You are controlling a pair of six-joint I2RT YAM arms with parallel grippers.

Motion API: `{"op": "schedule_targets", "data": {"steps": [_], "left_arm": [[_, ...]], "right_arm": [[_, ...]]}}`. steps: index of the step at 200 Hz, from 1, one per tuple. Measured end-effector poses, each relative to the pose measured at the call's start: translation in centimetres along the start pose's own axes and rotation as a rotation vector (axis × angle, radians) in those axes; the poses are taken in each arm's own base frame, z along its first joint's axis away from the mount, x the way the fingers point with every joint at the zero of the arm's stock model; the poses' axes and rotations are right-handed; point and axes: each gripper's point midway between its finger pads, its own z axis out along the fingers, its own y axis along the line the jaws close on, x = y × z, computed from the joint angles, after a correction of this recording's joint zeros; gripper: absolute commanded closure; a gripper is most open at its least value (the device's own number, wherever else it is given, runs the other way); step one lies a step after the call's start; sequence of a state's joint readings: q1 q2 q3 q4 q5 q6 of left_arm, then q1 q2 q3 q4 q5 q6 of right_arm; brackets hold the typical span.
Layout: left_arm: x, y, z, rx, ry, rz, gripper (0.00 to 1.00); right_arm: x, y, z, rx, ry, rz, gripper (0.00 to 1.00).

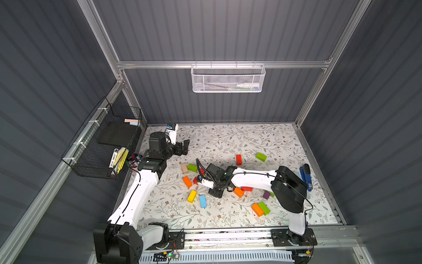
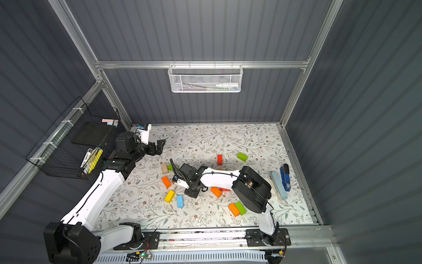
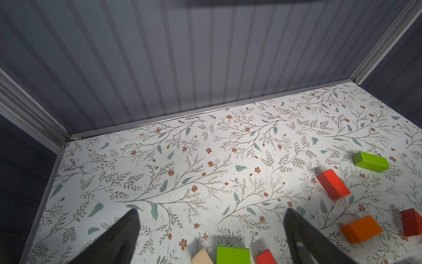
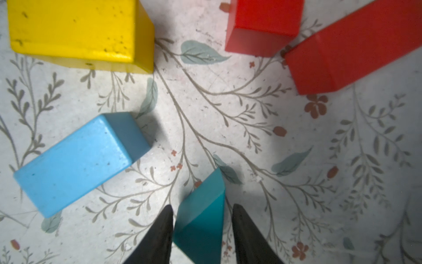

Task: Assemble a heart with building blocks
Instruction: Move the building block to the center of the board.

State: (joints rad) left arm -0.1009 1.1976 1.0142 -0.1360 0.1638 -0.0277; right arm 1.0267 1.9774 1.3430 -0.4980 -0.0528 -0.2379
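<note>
While both top views hide what lies under the right gripper (image 1: 216,193), its wrist view shows a teal wedge (image 4: 201,217) between the fingers (image 4: 159,233). They flank it closely; whether they press it I cannot tell. That close view also shows a blue brick (image 4: 75,162) near one finger, a yellow brick (image 4: 75,29) beyond it, and red blocks (image 4: 262,25) out past the tips, with bare floral mat (image 4: 228,114) between them and the wedge. Only a top view shows a long pale bar (image 2: 278,186) just beside the blue stapler (image 2: 285,180), behind this arm. The left gripper (image 3: 212,210) hangs with jaws wide apart and empty. Open mat runs ahead of it to the back wall (image 3: 182,57), while a green brick (image 3: 370,161) and a red brick (image 3: 333,184) lie off to one side.
</note>
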Motion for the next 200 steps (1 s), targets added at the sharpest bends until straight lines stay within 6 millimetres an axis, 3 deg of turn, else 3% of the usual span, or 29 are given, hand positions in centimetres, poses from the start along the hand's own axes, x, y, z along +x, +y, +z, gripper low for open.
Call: {"op": "schedule_targets", "data": {"steps": [133, 172, 200], "left_arm": [[0.1, -0.5, 0.2, 0.030, 0.003, -0.001, 0.01], [0.0, -0.6, 0.2, 0.034, -0.002, 0.000, 0.01], [0.0, -0.7, 0.2, 0.040, -0.003, 0.000, 0.01]], "right_arm": [[0.0, -0.4, 0.8, 0.020, 0.016, -0.011, 0.63], [0.1, -1.5, 0.7, 0.062, 0.026, -0.044, 0.64], [-1.3, -3.6, 1.1, 0.087, 0.009, -0.051, 0.65]]}}
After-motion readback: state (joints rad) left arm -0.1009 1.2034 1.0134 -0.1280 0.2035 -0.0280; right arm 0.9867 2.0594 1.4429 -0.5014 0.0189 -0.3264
